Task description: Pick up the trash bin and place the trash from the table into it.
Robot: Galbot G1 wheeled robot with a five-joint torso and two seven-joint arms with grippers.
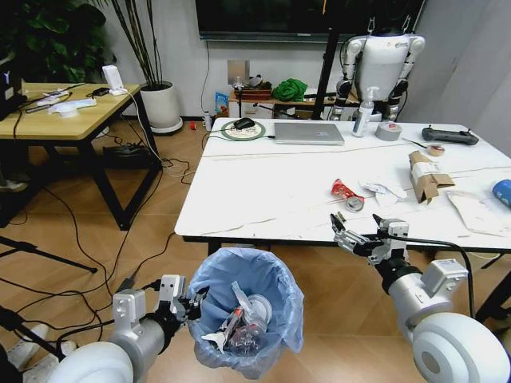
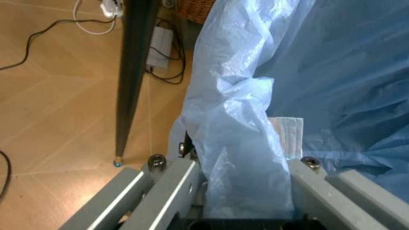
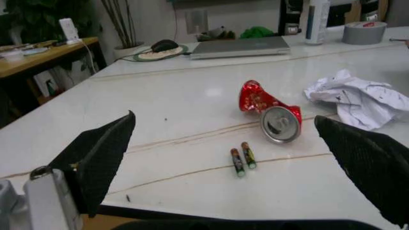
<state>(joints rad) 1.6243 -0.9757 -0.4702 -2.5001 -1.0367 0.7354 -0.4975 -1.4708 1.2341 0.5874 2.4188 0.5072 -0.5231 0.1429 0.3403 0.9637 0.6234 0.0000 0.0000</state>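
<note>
L gripper is clamped on the bin's bag rim, fingers either side of the blue plastic. Bin sits low, just in front of the table edge, w/ some litter already inside. R gripper is spread wide at the near table edge, holding nothing. Just beyond it: crushed red can, two batteries, crumpled paper. Torn box farther right.

Trash bin held off floor before table; crushed can on table
</note>
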